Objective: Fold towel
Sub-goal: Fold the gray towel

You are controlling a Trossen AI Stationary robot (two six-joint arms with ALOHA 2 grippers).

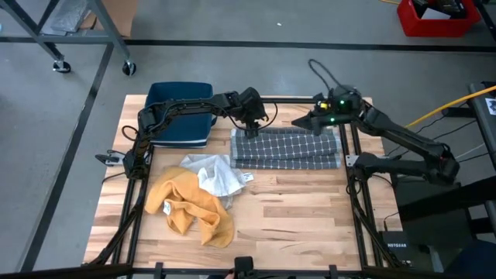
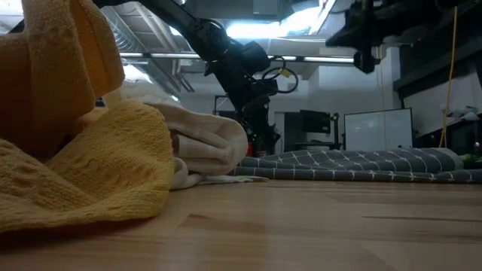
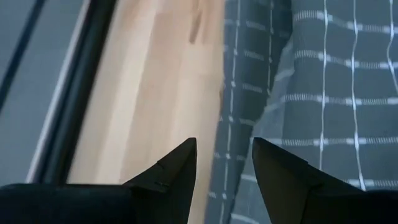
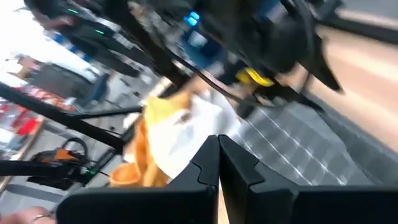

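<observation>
The grey checked towel (image 1: 287, 149) lies folded into a flat strip on the wooden table, toward the far edge. My left gripper (image 1: 252, 132) is open and low over the towel's left end. In the left wrist view, one fingertip is over the bare wood and the other over the towel (image 3: 323, 93). My right gripper (image 1: 299, 122) is shut on nothing and hangs in the air above the towel's far edge. The low view shows the right gripper (image 2: 367, 60) high above the towel (image 2: 361, 162). My left gripper points slanting down at the towel's left edge (image 3: 231, 143), which runs through the gap between its open fingers. I cannot tell whether the fingertips touch the cloth. The towel lies flat on the table.
A white cloth (image 1: 217, 177) and a crumpled yellow cloth (image 1: 190, 205) lie at the near left of the table. A blue container (image 1: 180, 112) sits at the far left corner. Bare wood shows at the near right (image 1: 302, 217).
</observation>
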